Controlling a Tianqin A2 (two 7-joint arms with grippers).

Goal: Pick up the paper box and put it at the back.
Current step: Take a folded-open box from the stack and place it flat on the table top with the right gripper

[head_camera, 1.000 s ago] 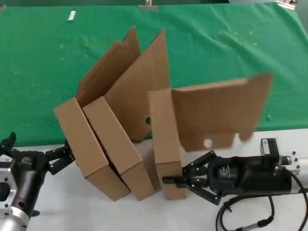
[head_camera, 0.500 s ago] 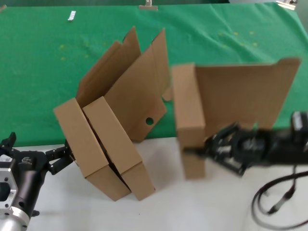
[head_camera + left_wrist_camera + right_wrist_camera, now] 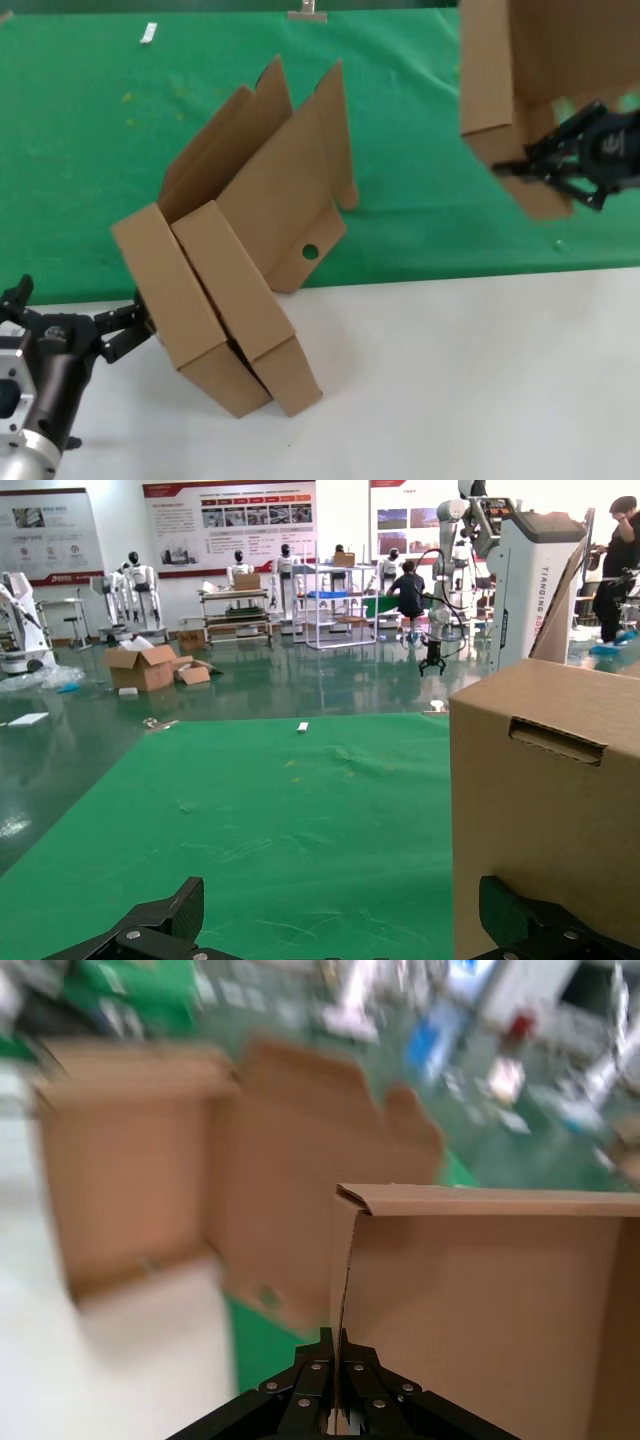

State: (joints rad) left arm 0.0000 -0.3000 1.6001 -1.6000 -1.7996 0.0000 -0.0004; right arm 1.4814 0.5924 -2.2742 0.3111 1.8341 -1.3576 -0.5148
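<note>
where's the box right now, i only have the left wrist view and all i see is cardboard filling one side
Observer: That cardboard is one of the two other boxes leaning by the left gripper. The paper box is held up over the green cloth on the robot's right.
Operator: is the right gripper really holding it
Observer: Yes. In the right wrist view the right gripper is shut on the edge of a box wall.
Operator: is it set down yet
Observer: I can't tell for sure; in the head view its lower corner looks raised above the cloth, and the right gripper has not let go.
</note>
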